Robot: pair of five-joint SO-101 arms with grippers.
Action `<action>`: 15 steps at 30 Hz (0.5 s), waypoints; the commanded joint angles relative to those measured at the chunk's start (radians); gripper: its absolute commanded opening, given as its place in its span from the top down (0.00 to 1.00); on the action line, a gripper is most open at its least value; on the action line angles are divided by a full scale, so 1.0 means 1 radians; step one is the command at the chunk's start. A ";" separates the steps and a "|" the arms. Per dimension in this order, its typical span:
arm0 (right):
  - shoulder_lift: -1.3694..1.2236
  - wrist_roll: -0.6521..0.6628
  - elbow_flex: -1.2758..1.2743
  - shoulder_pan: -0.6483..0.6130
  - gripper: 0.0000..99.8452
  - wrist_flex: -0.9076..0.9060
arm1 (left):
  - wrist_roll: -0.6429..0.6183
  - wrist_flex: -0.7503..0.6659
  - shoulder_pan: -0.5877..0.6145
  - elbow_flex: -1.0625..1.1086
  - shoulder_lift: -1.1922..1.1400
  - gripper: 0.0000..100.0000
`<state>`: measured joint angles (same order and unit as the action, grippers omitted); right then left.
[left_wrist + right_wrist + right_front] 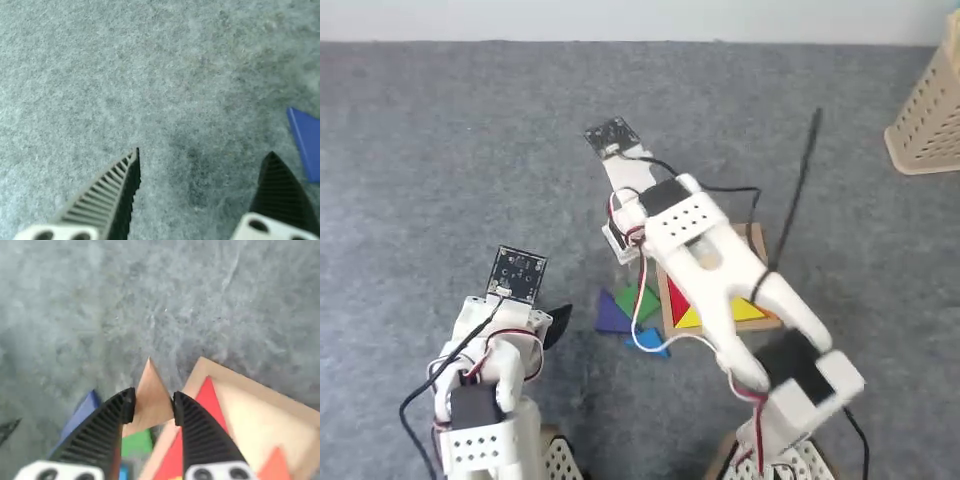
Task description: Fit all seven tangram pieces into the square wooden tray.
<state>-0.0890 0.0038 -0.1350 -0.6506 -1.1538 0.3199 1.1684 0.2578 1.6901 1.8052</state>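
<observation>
Progress looks partial: well left of the wooden tray, the left gripper hangs spread and empty over bare carpet. Just left of the tray a dark blue triangle, a green piece and a light blue piece lie loose, while the right gripper is clenched on a tan triangle beside the tray's rim. Inside the tray sit a red piece and a yellow piece, so I judge at least four are left to place.

No readable text, label, number or sign in any view.
</observation>
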 commanded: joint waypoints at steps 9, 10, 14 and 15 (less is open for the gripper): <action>0.328 0.519 -0.011 0.357 0.99 -0.337 | 0.002 0.005 -0.002 -0.005 0.015 0.65; 0.344 0.545 -0.048 0.387 0.99 -0.337 | 0.002 0.005 -0.002 -0.005 0.015 0.65; 0.390 0.606 -0.258 0.432 0.99 -0.266 | 0.002 0.005 -0.002 -0.005 0.015 0.65; 0.397 0.617 -0.307 0.433 0.99 -0.237 | 0.002 0.005 -0.002 -0.005 0.015 0.65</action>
<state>0.2378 0.5731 -0.3376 -0.2363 -1.4484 0.3199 1.1684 0.2578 1.6901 1.8052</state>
